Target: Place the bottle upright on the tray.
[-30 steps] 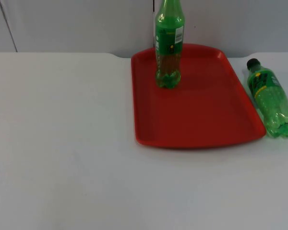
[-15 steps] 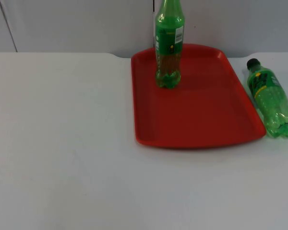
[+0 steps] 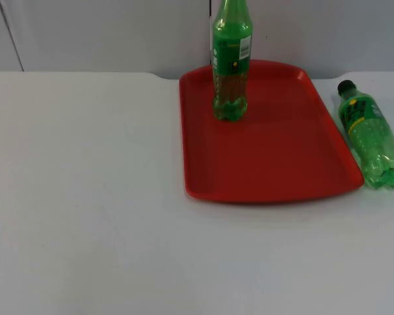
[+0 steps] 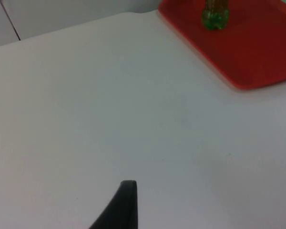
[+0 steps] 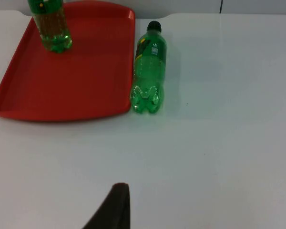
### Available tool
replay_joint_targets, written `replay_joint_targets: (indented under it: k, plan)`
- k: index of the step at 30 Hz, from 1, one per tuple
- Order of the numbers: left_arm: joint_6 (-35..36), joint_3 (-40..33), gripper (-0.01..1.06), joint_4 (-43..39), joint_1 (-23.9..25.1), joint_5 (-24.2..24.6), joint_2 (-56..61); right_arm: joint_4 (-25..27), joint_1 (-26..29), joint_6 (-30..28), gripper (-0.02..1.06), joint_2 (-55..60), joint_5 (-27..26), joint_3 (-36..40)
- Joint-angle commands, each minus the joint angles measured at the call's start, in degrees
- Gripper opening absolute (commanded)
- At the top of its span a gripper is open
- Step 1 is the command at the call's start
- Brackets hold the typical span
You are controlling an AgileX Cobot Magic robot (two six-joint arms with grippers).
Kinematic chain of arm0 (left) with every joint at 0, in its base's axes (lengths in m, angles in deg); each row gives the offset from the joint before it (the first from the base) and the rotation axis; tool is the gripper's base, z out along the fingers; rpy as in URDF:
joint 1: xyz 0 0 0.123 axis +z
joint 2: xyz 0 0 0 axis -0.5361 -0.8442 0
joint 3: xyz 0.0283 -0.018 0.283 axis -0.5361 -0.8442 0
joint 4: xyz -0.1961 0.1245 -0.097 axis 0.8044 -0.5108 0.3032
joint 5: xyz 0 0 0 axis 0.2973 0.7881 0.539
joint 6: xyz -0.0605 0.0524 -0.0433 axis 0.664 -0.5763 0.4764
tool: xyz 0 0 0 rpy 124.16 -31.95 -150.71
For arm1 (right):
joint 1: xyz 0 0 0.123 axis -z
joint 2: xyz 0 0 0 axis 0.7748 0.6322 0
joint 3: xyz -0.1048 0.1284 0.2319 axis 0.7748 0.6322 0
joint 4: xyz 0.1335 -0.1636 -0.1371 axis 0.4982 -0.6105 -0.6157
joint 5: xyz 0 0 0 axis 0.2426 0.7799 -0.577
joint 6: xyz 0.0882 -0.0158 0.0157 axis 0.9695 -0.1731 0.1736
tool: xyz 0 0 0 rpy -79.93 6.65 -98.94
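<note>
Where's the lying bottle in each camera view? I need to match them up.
Top view: lying bottle on the table, just off the red tray's right edge, cap pointing toward the wall.
Right wrist view: lying bottle beside the tray's edge.
Left wrist view: just a sliver of it, in the top right corner.
Shared landmark: the upright bottle standing on the tray.

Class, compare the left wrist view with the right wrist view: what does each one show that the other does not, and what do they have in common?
Left wrist view alone: the white table's left stretch up to the grey partition wall.

Right wrist view alone: the whole of a second green bottle, only a sliver of which shows in the left view, lying on its side on the table just beside the tray's edge, black cap pointing away from the camera.

Both: the red tray, the green bottle standing upright on it, and bare white table in front of each waiting gripper.
</note>
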Motion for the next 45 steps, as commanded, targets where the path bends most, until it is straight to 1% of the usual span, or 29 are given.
replay_joint_targets:
  k: [1, 7, 12, 14, 18, 21, 22, 24, 26, 29, 30, 35, 36, 37, 39, 42, 43, 45]
  plan:
    - [0.2, -0.3, 1.05, 0.0, -0.1, -0.6, 0.2, -0.2, -0.1, -0.5, 1.05, -0.2, -0.2, 0.1]
    - [0.2, -0.3, 1.05, 0.0, -0.1, -0.6, 0.2, -0.2, -0.1, -0.5, 1.05, 0.2, -0.3, 0.1]
    - [0.2, -0.3, 1.05, 0.0, -0.1, -0.6, 0.2, 1.5, -0.1, -0.5, 1.05, 8.1, -0.6, -0.1]
    - [0.2, -0.3, 1.05, 0.0, -0.1, -0.6, 0.2, 1.6, -0.1, -0.5, 1.05, 9.1, -0.7, -0.1]
    - [0.2, -0.3, 1.05, 0.0, -0.1, -0.6, 0.2, 2.7, -0.1, -0.5, 1.05, 18.4, -2.4, -2.8]
    - [0.2, -0.3, 1.05, 0.0, -0.1, -0.7, 0.2, 3.0, -0.1, -0.5, 1.05, 21.2, -3.6, -4.2]
    - [0.2, -0.3, 1.05, 0.0, -0.1, -0.7, 0.2, 3.0, -0.1, -0.5, 1.05, 24.5, -4.6, -5.9]
    - [0.2, -0.3, 1.05, 0.0, -0.1, -0.7, 0.2, 3.0, -0.1, -0.6, 1.05, 25.6, -4.8, -6.4]
    - [0.2, -0.3, 1.05, 0.0, -0.1, -0.7, 0.2, 3.0, -0.1, -0.8, 1.05, 31.1, -6.6, -8.8]
    - [0.2, -0.3, 1.05, 0.0, -0.1, -0.7, 0.2, 3.0, -0.1, -0.8, 1.05, 38.8, -6.8, -12.4]
    - [0.2, -0.3, 1.05, 0.0, -0.1, -0.7, 0.2, 3.0, -0.1, -0.8, 1.05, 38.8, -6.8, -12.4]
    - [0.2, -0.3, 1.05, 0.0, -0.1, -0.7, 0.2, 3.0, -0.1, -0.8, 1.05, 53.0, -7.8, -19.5]
    - [0.2, -0.3, 1.05, 0.0, -0.1, -0.7, 0.2, 3.0, -0.1, -0.8, 1.05, 53.0, -7.8, -19.5]
    - [0.2, -0.3, 1.05, 0.0, -0.1, -0.7, 0.2, 3.0, -0.1, -0.8, 1.05, 55.5, -8.6, -20.7]
    - [0.2, -0.3, 1.05, 0.0, -0.1, -0.7, 0.2, 3.0, -0.1, -0.9, 1.05, 61.8, -9.5, -24.0]
    - [0.2, -0.3, 1.05, 0.0, -0.1, -0.7, 0.2, 3.0, -0.1, -1.9, 1.05, 69.6, -9.5, -28.6]
    - [0.2, -0.3, 1.05, 0.0, -0.1, -0.7, 0.2, 3.0, -0.1, -1.9, 1.05, 69.6, -9.5, -28.6]
    - [0.2, -0.3, 1.05, 0.0, -0.1, -0.7, 0.2, 3.0, -0.1, -2.5, 1.05, 74.8, -9.5, -32.0]
